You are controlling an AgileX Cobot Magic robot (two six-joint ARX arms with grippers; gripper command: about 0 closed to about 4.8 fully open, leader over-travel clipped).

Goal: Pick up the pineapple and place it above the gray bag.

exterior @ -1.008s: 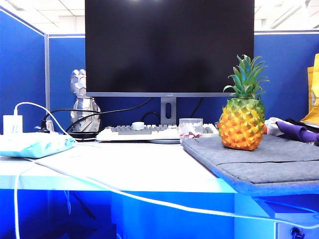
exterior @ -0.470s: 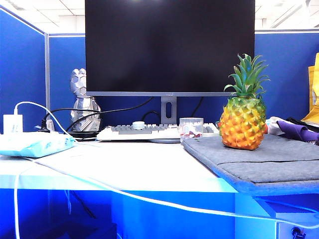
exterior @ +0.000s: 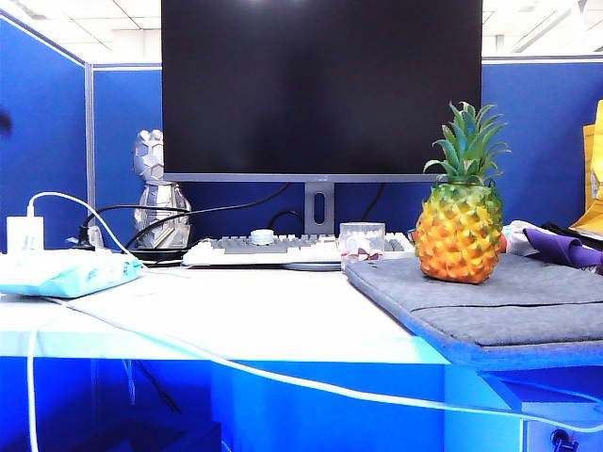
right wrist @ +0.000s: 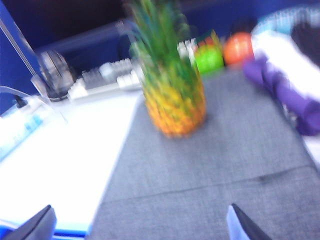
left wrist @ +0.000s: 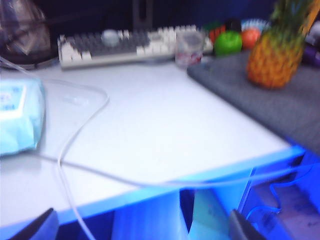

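On gray bag (exterior: pixel 490 297): pineapple (exterior: pixel 458 231) upright, bumpy orange-yellow skin, greenish shoulder, spiky green crown. Left tool (left wrist: pixel 145 227) released, off bench edge; right tool (right wrist: pixel 142 225) released, in front of bag, clear of fruit.

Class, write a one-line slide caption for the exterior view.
Pineapple standing upright on the gray bag, no gripper in sight.

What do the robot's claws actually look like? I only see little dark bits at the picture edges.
Only fingertips show. The left gripper appears as two dark, pointed, wedge-shaped tips in the corners of its wrist view; the right gripper looks the same, dark grey and tapered. Both views are blurred, so no markings or cables are visible, and neither arm clearly appears in the exterior view.
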